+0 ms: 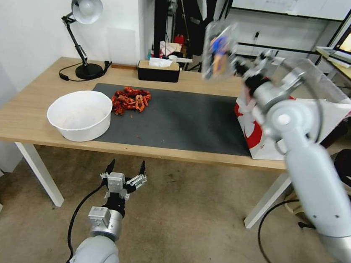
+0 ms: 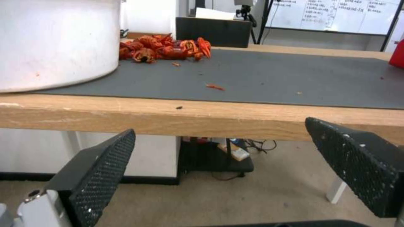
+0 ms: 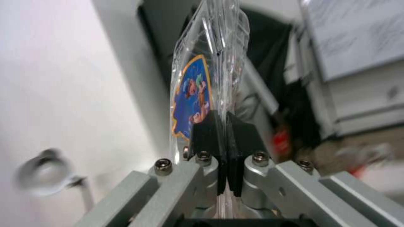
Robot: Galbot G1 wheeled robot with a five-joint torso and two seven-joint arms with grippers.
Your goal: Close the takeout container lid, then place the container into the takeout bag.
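High above the table's back right I hold the takeout container (image 1: 219, 50), a small clear plastic clamshell turned on edge and blurred. Its two halves (image 3: 210, 56) lie flat against each other, so the lid is down, and one face carries a blue and orange sticker (image 3: 191, 97). My right gripper (image 1: 238, 66) is shut on the container's rim, the black pads (image 3: 204, 132) pinching the plastic. The takeout bag (image 1: 338, 110), white with a red graphic, stands on the table's right end, partly hidden by my right arm. My left gripper (image 1: 125, 167) hangs open below the table's front edge, its fingers (image 2: 105, 164) spread wide.
A big white round bowl (image 1: 80, 114) sits at the front left of the wooden table (image 1: 25, 118). A pile of red crayfish (image 1: 130, 99) lies on the dark mat (image 1: 185, 120). A desk lamp (image 1: 85, 11) and a black tissue box (image 1: 158, 70) stand at the back.
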